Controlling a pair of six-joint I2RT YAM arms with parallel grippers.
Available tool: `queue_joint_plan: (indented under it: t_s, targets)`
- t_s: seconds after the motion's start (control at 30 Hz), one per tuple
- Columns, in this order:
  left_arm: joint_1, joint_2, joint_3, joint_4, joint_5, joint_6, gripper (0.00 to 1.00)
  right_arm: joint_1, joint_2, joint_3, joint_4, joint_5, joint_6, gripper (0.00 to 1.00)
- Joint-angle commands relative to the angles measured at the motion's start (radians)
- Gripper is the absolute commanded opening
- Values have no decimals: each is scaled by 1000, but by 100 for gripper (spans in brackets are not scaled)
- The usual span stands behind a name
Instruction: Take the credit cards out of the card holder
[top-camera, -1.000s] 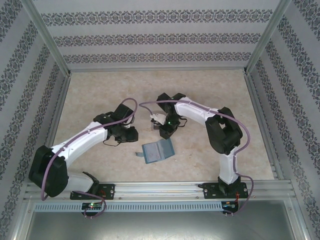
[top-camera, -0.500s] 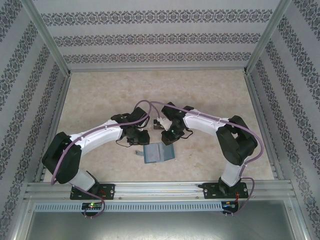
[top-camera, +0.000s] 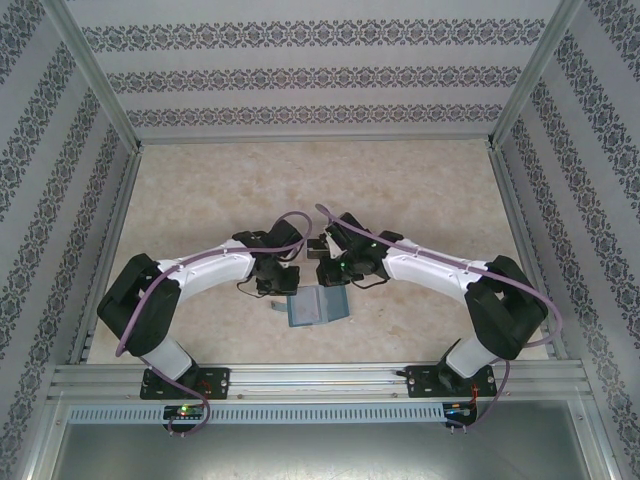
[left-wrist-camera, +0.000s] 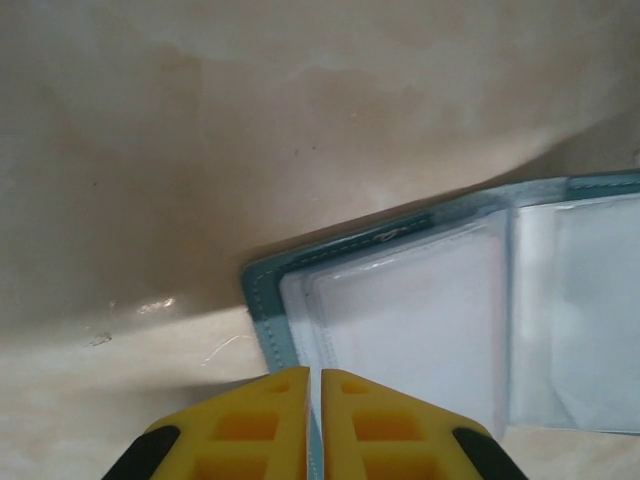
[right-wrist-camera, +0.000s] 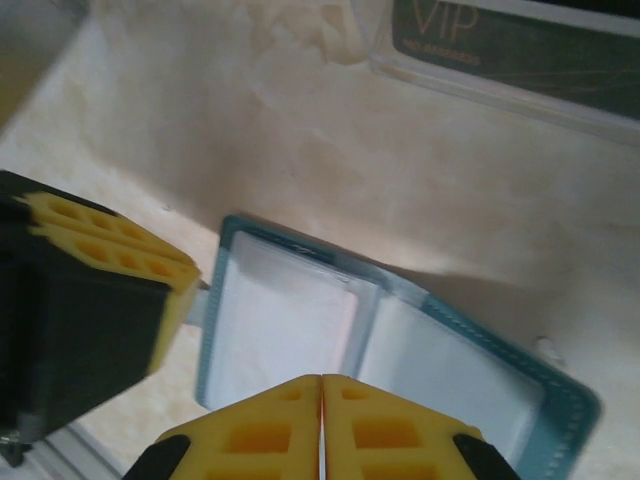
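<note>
The teal wallet (top-camera: 318, 307) lies open and flat on the table (top-camera: 400, 190), near the front edge between the two arms, with its pale inside and clear sleeves facing up. That looks deliberate to me: spread open like this, the pockets can be reached from above. Both arms are bent in low over it from either side. The left gripper (left-wrist-camera: 312, 425) sits at the wallet's far left corner with its yellow fingers drawn together to a thin slit. A sliver of teal shows in that slit, so it may be nipping the edge to pin the wallet down, but I can't tell for sure. The right gripper (right-wrist-camera: 322, 425) hangs over the middle fold, also pinched narrow, and I see nothing between its fingers. My guess is that it comes in with the fingers together so a thin tip can slide under a sleeve and work a card loose. The sleeves look whitish, and whether cards are inside them is hard to make out. Just beyond the wallet stands a clear tray (right-wrist-camera: 430, 75) with a green card (right-wrist-camera: 520, 45) lying in it, probably the drop-off spot for what comes out.
</note>
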Motion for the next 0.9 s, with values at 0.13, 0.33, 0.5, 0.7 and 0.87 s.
queue_joint_plan:
  t_s: [0.13, 0.33, 0.5, 0.7, 0.87]
  targets:
    - [-11, 2, -62, 42, 1, -15, 7, 47, 56, -1, 131, -92, 171, 17]
    - [-11, 5, -82, 68, 15, -11, 5, 78, 123, -2, 199, -106, 237, 17]
    - [-11, 0, -89, 68, 14, -3, 3, 86, 174, -4, 230, -123, 264, 13]
    - [-10, -4, -119, 92, 22, -5, 3, 110, 212, -5, 261, -136, 293, 12]
    - [-11, -7, -137, 108, 29, -6, 3, 126, 238, -4, 266, -129, 310, 13]
